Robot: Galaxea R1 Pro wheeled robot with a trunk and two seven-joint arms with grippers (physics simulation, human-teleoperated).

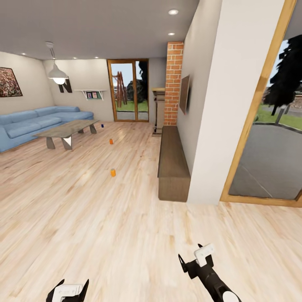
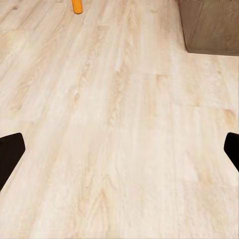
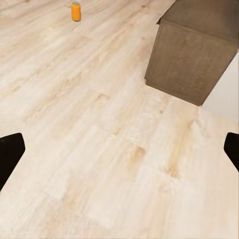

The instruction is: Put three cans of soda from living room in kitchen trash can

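Fingers: both pairs spread wide with only floor between them; the left gripper (image 1: 68,289) and right gripper (image 1: 193,255) hang low over the boards, holding nothing. In each wrist view one dark fingertip (image 2: 10,152) (image 3: 10,152) sits at each side edge.
Floor (image 1: 84,218): pale wood planks running through the whole room.
Wall (image 1: 218,105): white, jutting in on the robot's right, with a glazed opening (image 1: 268,126) beyond it showing pavement and grass.
Sofa (image 1: 29,123): blue, along the far left wall.
Bench (image 1: 172,165): long, low, dark brown, tight against the white wall; its end shows in both wrist views (image 2: 211,25) (image 3: 194,55).
Table (image 1: 67,130): grey slab top on angled legs, in front of the sofa.
Brick pillar (image 1: 173,84): at the bench's far end.
Door (image 1: 128,90): wood-framed glass, at the room's far end.
Lamp (image 1: 58,74): white pendant above the table.
Near orange can (image 1: 113,172): upright on the floor, well ahead of the grippers and left of the bench; also seen in the wrist views (image 2: 77,6) (image 3: 75,11).
Far orange can (image 1: 111,141): upright on the floor, beyond the first, right of the table.
Blue can (image 1: 102,125): tiny, on the floor past the table's far end.
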